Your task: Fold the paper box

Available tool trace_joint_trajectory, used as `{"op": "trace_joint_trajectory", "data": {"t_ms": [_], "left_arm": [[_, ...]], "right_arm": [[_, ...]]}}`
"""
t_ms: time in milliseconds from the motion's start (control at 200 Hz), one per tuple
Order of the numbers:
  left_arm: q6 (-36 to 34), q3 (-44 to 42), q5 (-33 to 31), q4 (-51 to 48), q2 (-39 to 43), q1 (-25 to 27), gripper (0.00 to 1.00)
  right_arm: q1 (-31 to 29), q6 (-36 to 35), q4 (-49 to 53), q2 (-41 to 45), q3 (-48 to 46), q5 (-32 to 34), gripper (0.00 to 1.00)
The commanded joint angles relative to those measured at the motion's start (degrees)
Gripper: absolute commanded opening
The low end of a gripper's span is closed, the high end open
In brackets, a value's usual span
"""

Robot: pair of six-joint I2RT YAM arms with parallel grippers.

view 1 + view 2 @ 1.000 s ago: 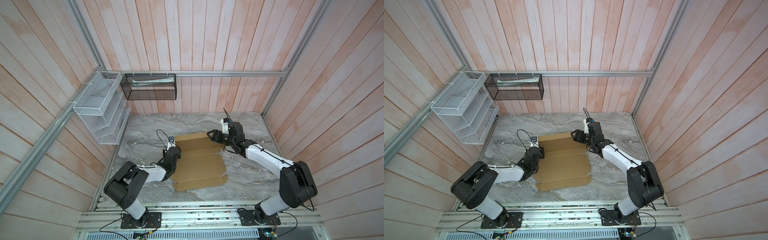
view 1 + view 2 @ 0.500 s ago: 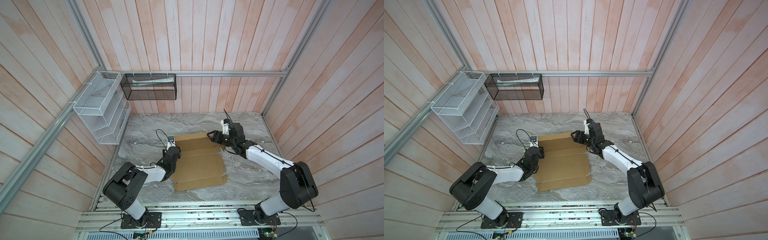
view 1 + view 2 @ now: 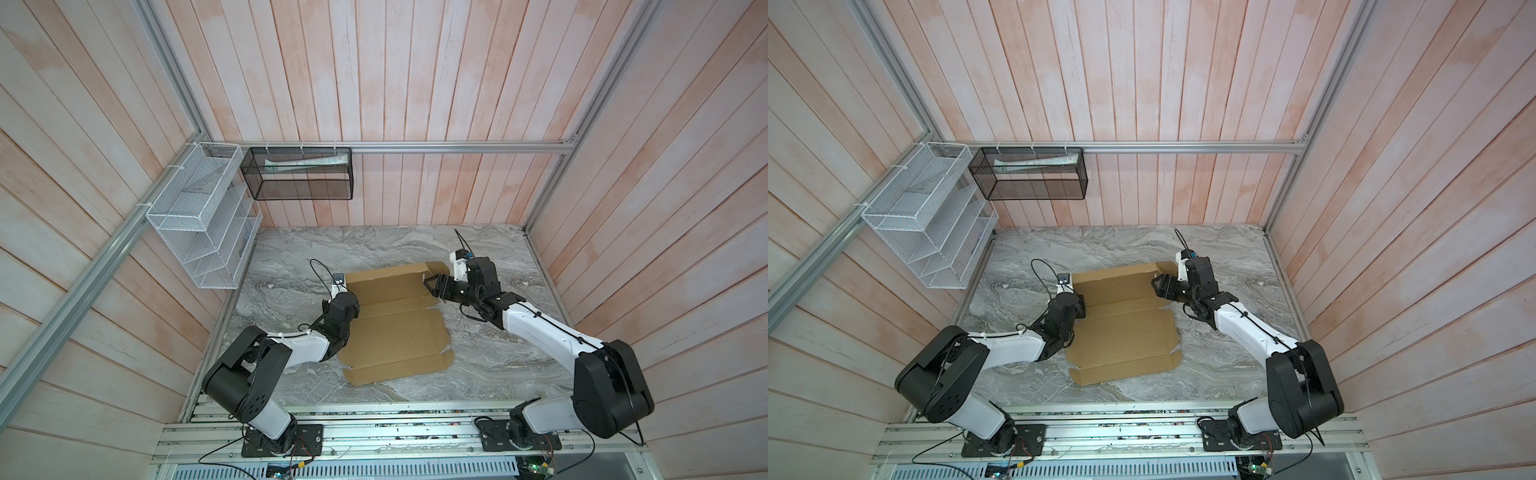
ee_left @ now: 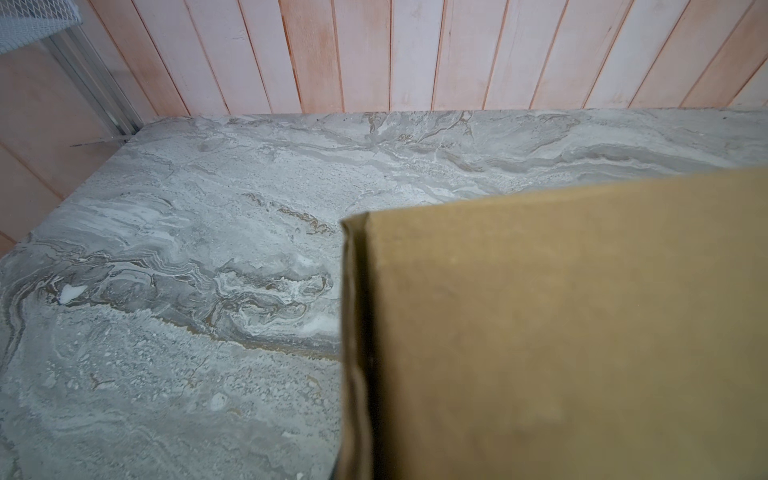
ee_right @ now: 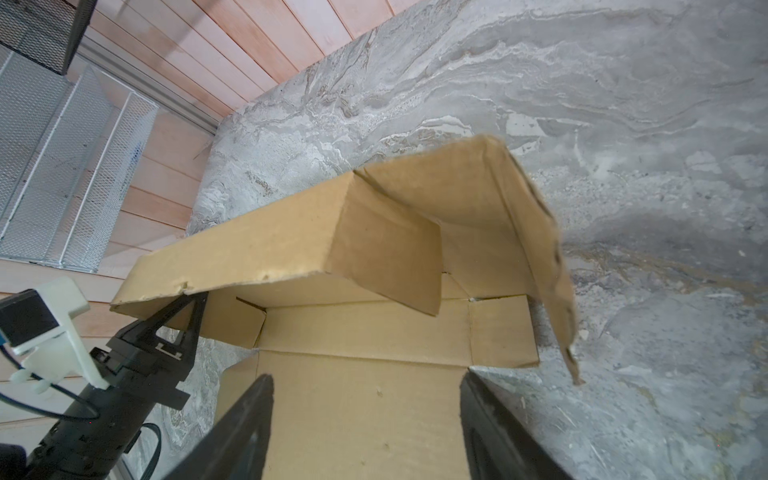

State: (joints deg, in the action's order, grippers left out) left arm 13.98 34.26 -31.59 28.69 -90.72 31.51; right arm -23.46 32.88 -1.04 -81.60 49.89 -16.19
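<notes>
Box sits in the middle of the table, between the two arms, and most of it lies flat and open in both top views. The near half is down on the marble; the far end is where it gets lively. In the right wrist view the far wall of the box stands up off the base. One inner flap hangs from that wall, and the side flap on the right arm's side rears up and curls over.

Left gripper is at the box's left edge, fingers pressed together. In the right wrist view its fingertips are at the lower edge of the far wall, near its left end. Whether cardboard is caught between them, I cannot tell. The left wrist view is half filled by the box, close and blurred.

Right gripper hovers at the far right corner, jaws spread wide. One finger shows on each side over the base panel, and it grips nothing.
</notes>
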Motion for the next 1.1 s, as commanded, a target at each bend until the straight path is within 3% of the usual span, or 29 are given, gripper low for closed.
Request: {"op": "trace_joint_trajectory", "data": {"t_ms": [0,320,625,1095], "left_arm": [[1.3,2.0,1.1,-3.3,1.9,-0.6,0.00],[0.5,3.8,2.4,-5.5,2.2,-1.2,0.00],[0.3,3.8,2.7,-5.5,2.1,-1.3,0.00],[0.2,3.3,2.7,-5.1,2.3,-1.4,0.00]], "right_arm": [[0.1,-2.2,0.5,0.5,-1.6,-0.7,0.71],[-1.2,-6.6,-1.6,-4.7,-1.4,-1.8,0.71],[-3.2,-9.3,-7.9,-9.3,-2.7,3.6,0.71],[-3.5,-11.6,-7.5,-14.4,-2.2,9.6,0.70]]}}
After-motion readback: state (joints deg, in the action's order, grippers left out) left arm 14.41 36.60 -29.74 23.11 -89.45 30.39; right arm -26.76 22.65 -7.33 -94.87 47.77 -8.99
